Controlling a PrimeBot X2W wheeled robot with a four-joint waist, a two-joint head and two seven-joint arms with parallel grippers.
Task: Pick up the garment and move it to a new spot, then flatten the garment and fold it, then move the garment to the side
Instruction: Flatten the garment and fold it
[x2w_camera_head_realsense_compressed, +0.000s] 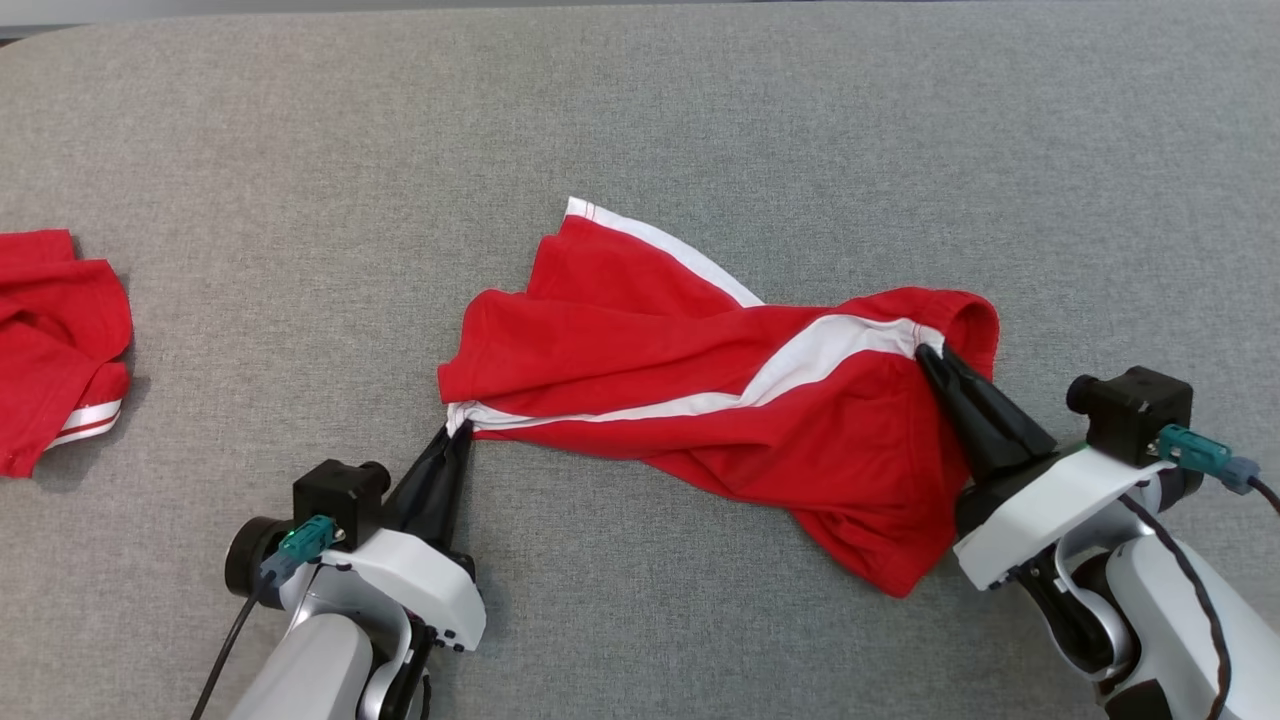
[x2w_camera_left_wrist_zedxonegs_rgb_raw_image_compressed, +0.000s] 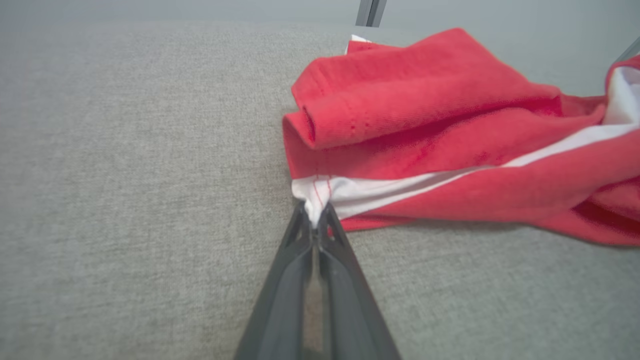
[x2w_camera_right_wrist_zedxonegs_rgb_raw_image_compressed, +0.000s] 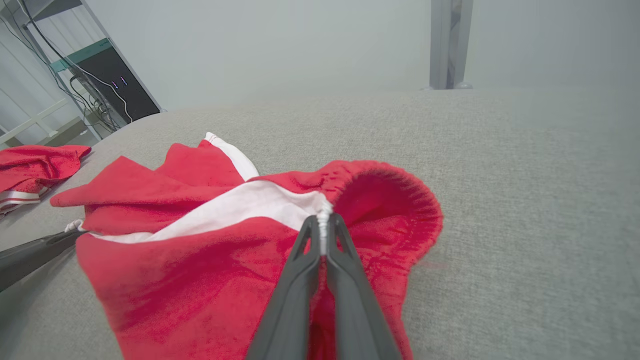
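Garment (x2w_camera_head_realsense_compressed: 650, 340) (red, with a white stripe) lay rumpled on the counter (x2w_camera_head_realsense_compressed: 300, 150); I saw my left tool (x2w_camera_head_realsense_compressed: 459, 428) and right tool (x2w_camera_head_realsense_compressed: 929, 353) each pinching its stripe.

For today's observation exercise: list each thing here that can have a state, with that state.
red shorts: rumpled, unfolded, lying on the grey table.
left gripper: shut on the shorts' white hem corner.
right gripper: shut on the shorts' waistband.
second red garment: crumpled, untouched, at the left.
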